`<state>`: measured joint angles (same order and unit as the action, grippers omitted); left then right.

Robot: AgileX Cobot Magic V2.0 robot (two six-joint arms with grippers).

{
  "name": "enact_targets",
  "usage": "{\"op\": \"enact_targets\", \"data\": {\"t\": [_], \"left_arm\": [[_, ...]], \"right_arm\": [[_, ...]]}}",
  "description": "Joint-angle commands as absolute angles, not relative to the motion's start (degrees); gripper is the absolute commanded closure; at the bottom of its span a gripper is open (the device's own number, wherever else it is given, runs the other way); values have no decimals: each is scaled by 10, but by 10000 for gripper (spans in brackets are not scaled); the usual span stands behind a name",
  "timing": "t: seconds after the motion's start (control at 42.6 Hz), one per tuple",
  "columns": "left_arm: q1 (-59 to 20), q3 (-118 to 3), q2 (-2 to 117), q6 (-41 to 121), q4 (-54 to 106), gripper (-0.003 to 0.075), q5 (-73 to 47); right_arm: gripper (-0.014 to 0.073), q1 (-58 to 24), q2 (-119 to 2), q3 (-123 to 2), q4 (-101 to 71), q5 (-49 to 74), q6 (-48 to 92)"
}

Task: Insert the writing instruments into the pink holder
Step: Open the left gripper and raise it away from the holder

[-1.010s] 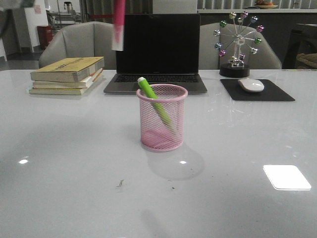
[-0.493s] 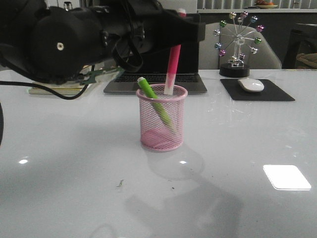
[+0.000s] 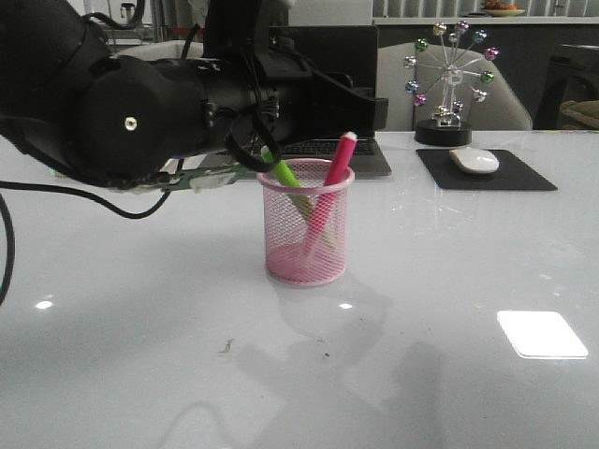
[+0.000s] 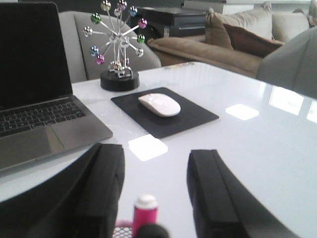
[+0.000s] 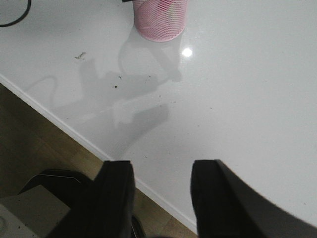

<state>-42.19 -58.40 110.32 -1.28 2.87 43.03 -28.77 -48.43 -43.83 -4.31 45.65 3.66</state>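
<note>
- The white desk (image 3: 449, 374) lies open ahead of the pink holder (image 3: 307, 224); its near edge shows in the right wrist view.
- Behind stand a laptop (image 4: 34, 94) and a mouse (image 3: 474, 160) on its pad.
- Left fingers (image 4: 106, 193) gape empty above the holder.
- Right fingers (image 5: 116, 198) hang parted, empty.
- Both the green marker (image 3: 285, 175) and the pink marker (image 3: 335, 178) lean inside the holder.

The holder (image 3: 307, 234) is pink wire mesh, see-through. One marker (image 3: 328, 201) is magenta pink, the other marker (image 3: 288, 178) is lime green. Black arm (image 3: 140, 103), glossy white table (image 3: 449, 281), black mousepad (image 3: 487, 173) with a white mouse (image 3: 474, 160), multicoloured balls on the desk toy (image 3: 449, 65).
</note>
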Motion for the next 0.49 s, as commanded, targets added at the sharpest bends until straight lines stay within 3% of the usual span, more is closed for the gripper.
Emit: {"op": "enact_targets", "data": {"t": [0.0,0.305,0.47], "left_arm": [[-416,-616,1043,-16,32,316,388],[-411,-710,875,4,0,316,-113],[-411,-717,775,10,-32,316,-306]], "right_arm": [[200,-285,-478,-454,-39,428,37],[200,-285,-478,-454,-39,428,37],[200,-285,-478,-454,-39,428,37]]}}
